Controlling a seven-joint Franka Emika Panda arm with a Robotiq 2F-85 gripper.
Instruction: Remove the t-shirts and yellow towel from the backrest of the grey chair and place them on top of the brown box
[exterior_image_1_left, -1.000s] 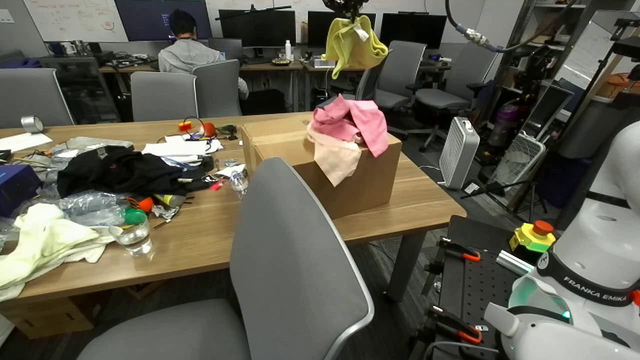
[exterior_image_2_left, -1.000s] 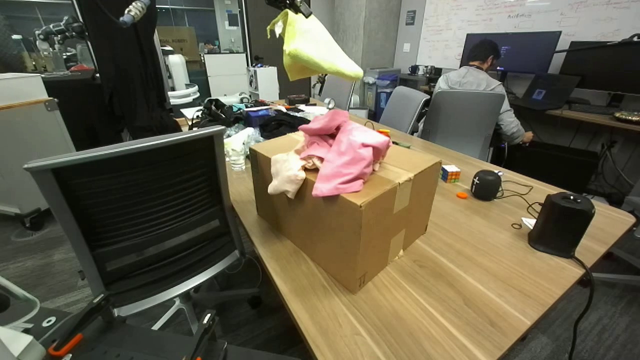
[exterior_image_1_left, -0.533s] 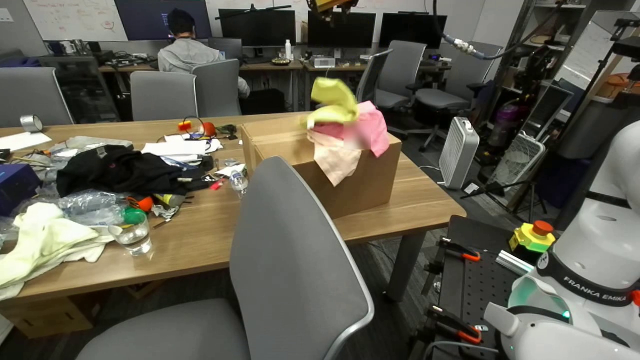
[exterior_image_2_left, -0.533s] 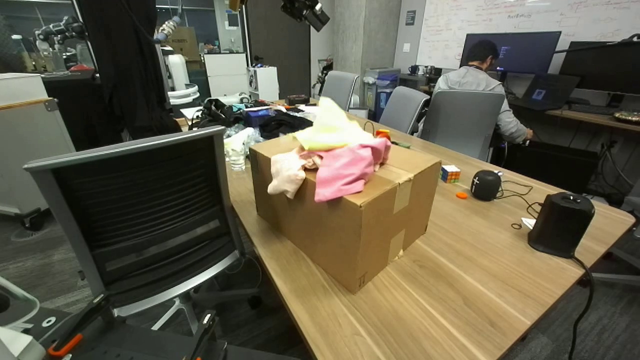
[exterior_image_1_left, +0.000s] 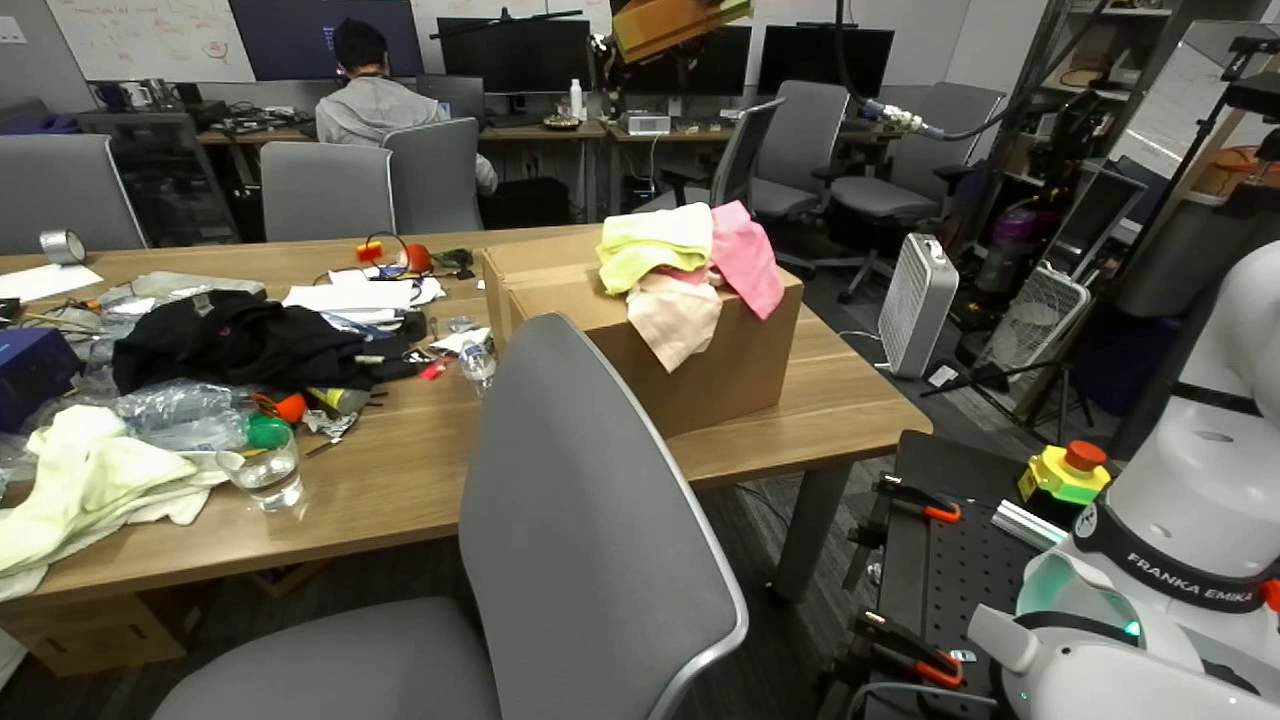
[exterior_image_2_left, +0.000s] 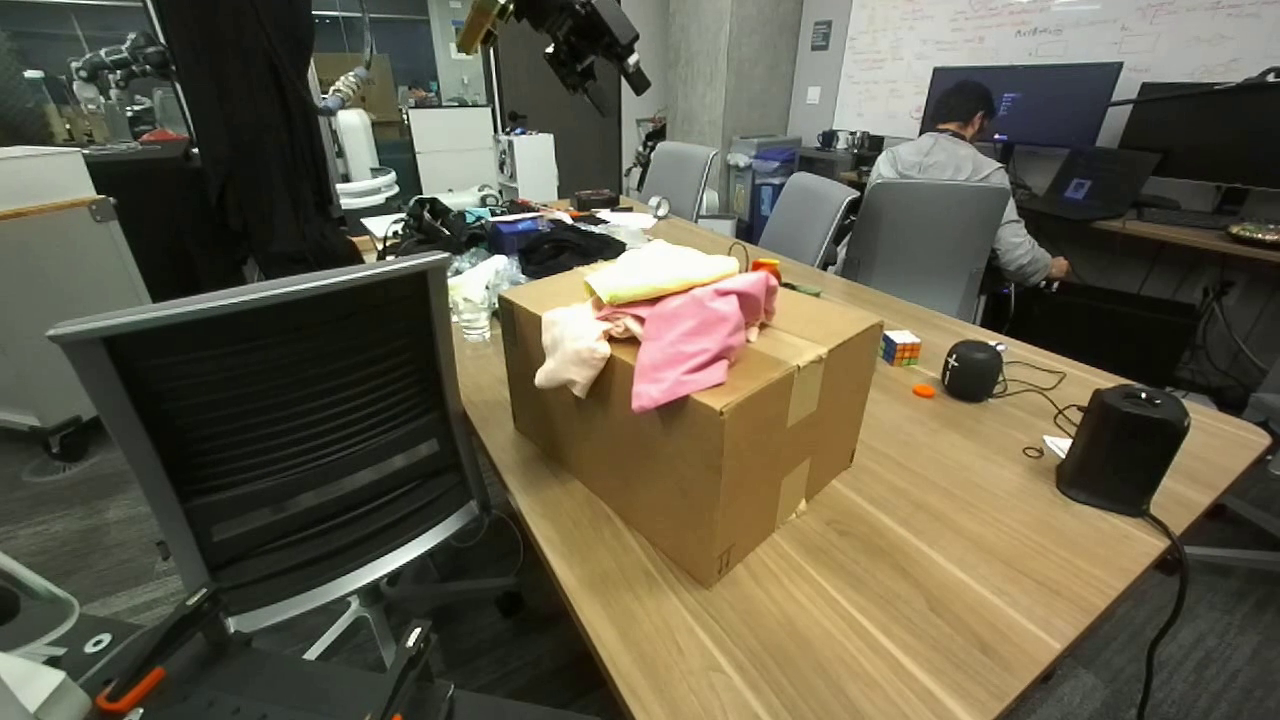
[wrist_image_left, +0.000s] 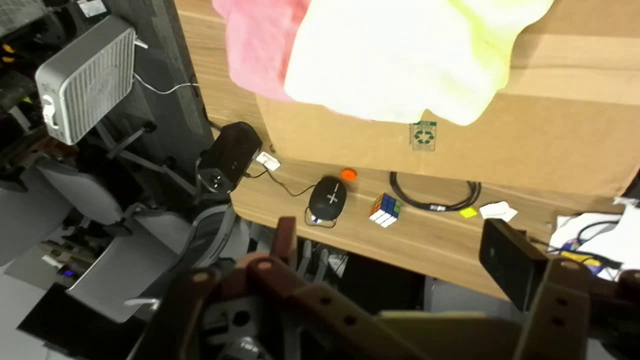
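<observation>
Hovers with claw (wrist_image_left: 400, 250) wide, well apart from yellow towel (exterior_image_2_left: 665, 272) | shows towel lying on pink t-shirt (exterior_image_2_left: 690, 345), atop brown box (exterior_image_2_left: 630, 470) | shows peach t-shirt (exterior_image_2_left: 573, 350) overhanging box edge

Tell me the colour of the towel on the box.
The towel is yellow, best seen in an exterior view.

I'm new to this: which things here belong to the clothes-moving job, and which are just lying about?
Part of the job:
yellow towel
pink t-shirt
peach t-shirt
brown box, bearing all three
grey chair
pincer, open

Just lying about, among others:
black garment
pale green cloth
drinking glass
puzzle cube
small black speaker
</observation>
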